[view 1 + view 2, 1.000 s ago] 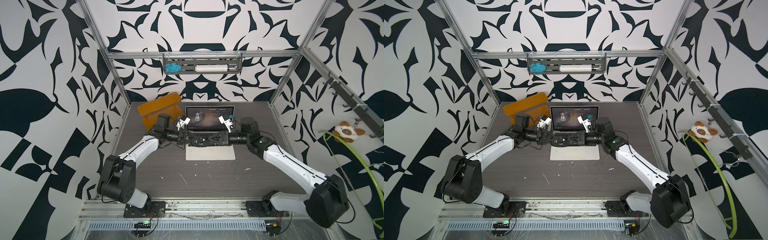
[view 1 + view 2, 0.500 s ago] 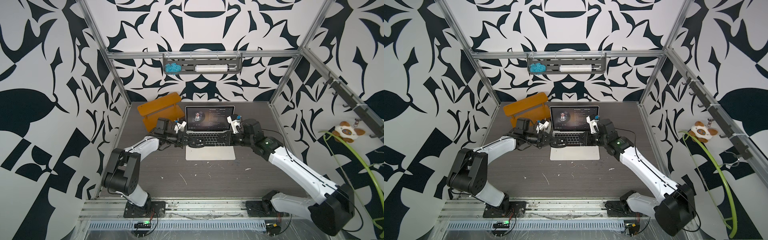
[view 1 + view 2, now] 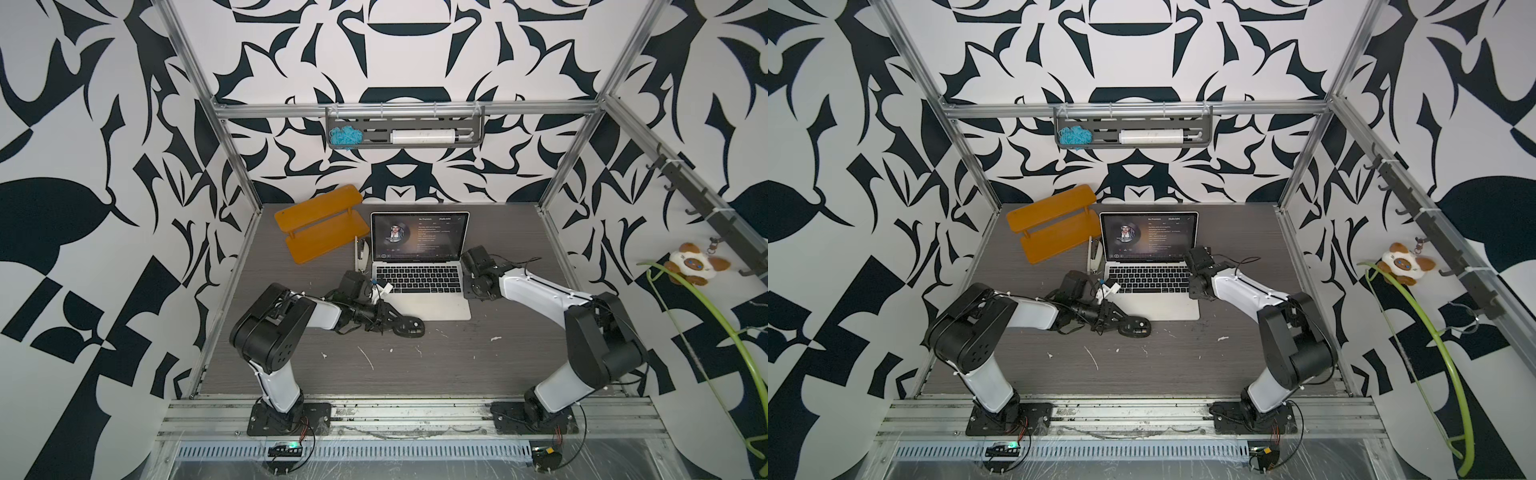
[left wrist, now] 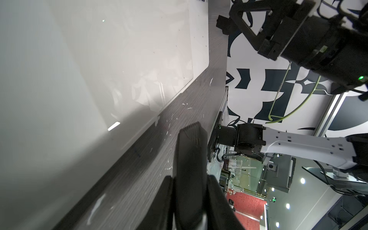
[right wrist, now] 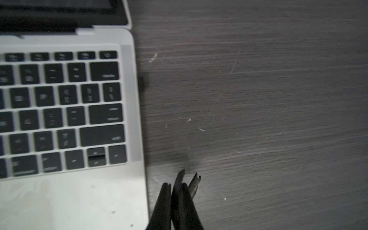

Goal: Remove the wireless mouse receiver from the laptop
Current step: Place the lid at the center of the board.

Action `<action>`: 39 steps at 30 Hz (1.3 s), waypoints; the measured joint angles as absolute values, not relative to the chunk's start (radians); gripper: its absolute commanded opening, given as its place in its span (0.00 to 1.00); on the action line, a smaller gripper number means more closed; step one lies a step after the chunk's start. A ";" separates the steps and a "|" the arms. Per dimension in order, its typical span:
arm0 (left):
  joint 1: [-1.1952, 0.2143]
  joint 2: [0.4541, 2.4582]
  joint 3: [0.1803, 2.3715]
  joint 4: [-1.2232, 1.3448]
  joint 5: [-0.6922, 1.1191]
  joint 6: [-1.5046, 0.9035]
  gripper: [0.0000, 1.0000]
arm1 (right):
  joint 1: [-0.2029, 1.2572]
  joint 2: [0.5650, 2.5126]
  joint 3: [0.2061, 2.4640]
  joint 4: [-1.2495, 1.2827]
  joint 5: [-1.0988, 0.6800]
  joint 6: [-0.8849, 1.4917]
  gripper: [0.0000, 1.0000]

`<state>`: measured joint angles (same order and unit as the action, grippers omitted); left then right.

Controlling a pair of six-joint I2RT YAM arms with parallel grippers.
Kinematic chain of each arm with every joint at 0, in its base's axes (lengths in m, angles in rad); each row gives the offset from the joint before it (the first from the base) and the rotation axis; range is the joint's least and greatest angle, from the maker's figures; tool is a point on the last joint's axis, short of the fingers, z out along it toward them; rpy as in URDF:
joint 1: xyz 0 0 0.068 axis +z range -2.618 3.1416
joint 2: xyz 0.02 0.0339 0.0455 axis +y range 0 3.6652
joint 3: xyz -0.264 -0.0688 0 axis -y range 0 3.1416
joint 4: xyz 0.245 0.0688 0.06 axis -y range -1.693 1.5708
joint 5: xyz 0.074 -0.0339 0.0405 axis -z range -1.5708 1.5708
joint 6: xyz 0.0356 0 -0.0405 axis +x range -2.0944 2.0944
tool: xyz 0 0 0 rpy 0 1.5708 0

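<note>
The open silver laptop (image 3: 419, 286) (image 3: 1152, 307) stands at the back middle, screen lit. My left gripper (image 3: 390, 322) lies low by the laptop's front left corner, shut on a black mouse (image 3: 409, 327) (image 4: 189, 155). My right gripper (image 3: 478, 291) points down beside the laptop's right edge (image 5: 137, 119). It is shut (image 5: 177, 185), with a thin black and metal piece (image 5: 196, 182) sticking out of its tips; this looks like the wireless mouse receiver. A blurred dark spot (image 5: 141, 84) sits on the laptop's right edge; I cannot tell what it is.
An orange two-board rack (image 3: 322, 228) lies at the back left. A white stick-shaped thing (image 3: 360, 253) lies along the laptop's left side. A grey wall tray (image 3: 405, 135) hangs on the back frame. A plush toy (image 3: 692, 266) and a green hose (image 3: 706, 316) hang outside on the right.
Both arms have drawn back from the laptop's hinge area and folded. The left one brought the mouse to the laptop's front left corner. The right gripper dropped beside the right edge.
</note>
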<state>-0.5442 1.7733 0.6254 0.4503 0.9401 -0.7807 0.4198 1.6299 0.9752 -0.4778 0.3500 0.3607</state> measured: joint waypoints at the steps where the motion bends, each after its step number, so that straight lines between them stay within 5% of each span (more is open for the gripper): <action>1: -0.554 1.790 0.625 0.474 0.935 -0.789 0.00 | 0.416 1.647 0.976 -0.478 0.365 0.358 0.00; 12: -0.614 1.906 0.636 0.636 0.931 -0.846 0.00 | 0.383 1.775 1.020 -0.480 0.448 0.324 0.00; 14: -0.617 1.915 0.637 0.654 0.934 -0.853 0.06 | 0.380 1.781 1.020 -0.480 0.443 0.324 0.00; 22: -0.618 1.932 0.637 0.694 0.939 -0.875 0.29 | 0.375 1.788 1.024 -0.478 0.426 0.326 0.40; 30: -0.618 1.932 0.637 0.692 0.937 -0.874 0.44 | 0.367 1.776 1.031 -0.459 0.376 0.325 0.61; 33: -0.618 1.926 0.640 0.680 0.939 -0.862 0.57 | 0.367 1.768 1.029 -0.455 0.327 0.325 0.67; 39: -0.619 1.900 0.666 0.593 0.929 -0.833 0.60 | 0.360 1.731 1.008 -0.475 0.259 0.325 0.74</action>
<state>-0.6193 1.9003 0.6662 0.5926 0.9287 -0.8333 0.3595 1.7309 1.0084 -0.4751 0.2588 0.3252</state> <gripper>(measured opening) 0.588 0.734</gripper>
